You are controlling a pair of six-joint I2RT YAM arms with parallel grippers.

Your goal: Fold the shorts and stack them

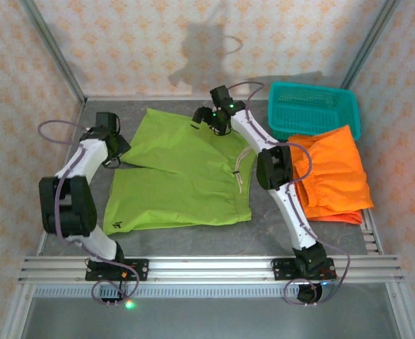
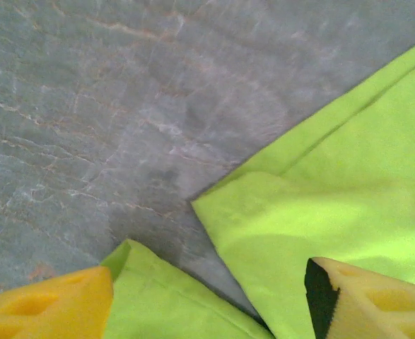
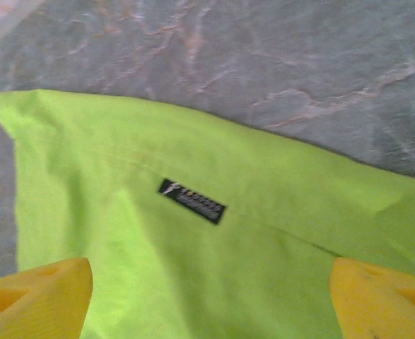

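Left gripper (image 2: 207, 300) released, yellow fingers (image 2: 44, 304) spread wide just above the left edge of the lime-green shorts (image 1: 179, 176), nothing clamped. Right gripper (image 3: 211, 296) likewise released, poised over the far edge of the same shorts.

Grey marbled counter (image 1: 264, 226) beneath everything. Lime-green shorts spread flat at centre, waist toward the right, legs toward the left. Orange shorts (image 1: 334, 176) folded in a pile at right, just beside the lime-green pair, far edge against the near side of the teal mesh basket (image 1: 313, 106) in the far right corner. Pale drawstring (image 1: 241, 169) loose on the lime-green waist. Small black label (image 3: 191, 200) on the lime-green cloth between the right gripper's fingers.
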